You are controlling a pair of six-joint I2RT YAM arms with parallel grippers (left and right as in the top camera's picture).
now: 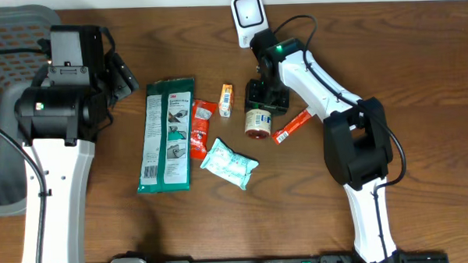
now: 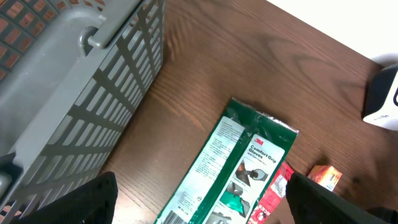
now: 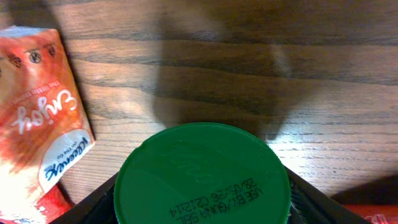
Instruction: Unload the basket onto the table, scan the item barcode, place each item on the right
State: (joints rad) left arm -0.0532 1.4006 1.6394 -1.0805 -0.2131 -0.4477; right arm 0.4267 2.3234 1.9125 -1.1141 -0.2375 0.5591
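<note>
A jar with a green lid [image 3: 202, 177] fills the lower right wrist view, its printed date facing the camera. My right gripper [image 3: 202, 202] has a black finger pressed against each side of that lid, shut on the jar [image 1: 257, 123]. From overhead, the right gripper [image 1: 265, 98] sits just behind the jar, below the white scanner [image 1: 248, 18] at the table's far edge. My left gripper [image 1: 123, 77] is open, with its fingers [image 2: 93, 199] spread above the green glove package [image 2: 236, 162] and holding nothing.
On the wood lie the green glove package [image 1: 168, 134], a red packet [image 1: 200, 129], a small orange carton [image 1: 226, 100], a white and teal tissue pack [image 1: 230, 164] and a red stick pack [image 1: 291, 126]. A grey slatted basket [image 2: 62, 93] stands at the left.
</note>
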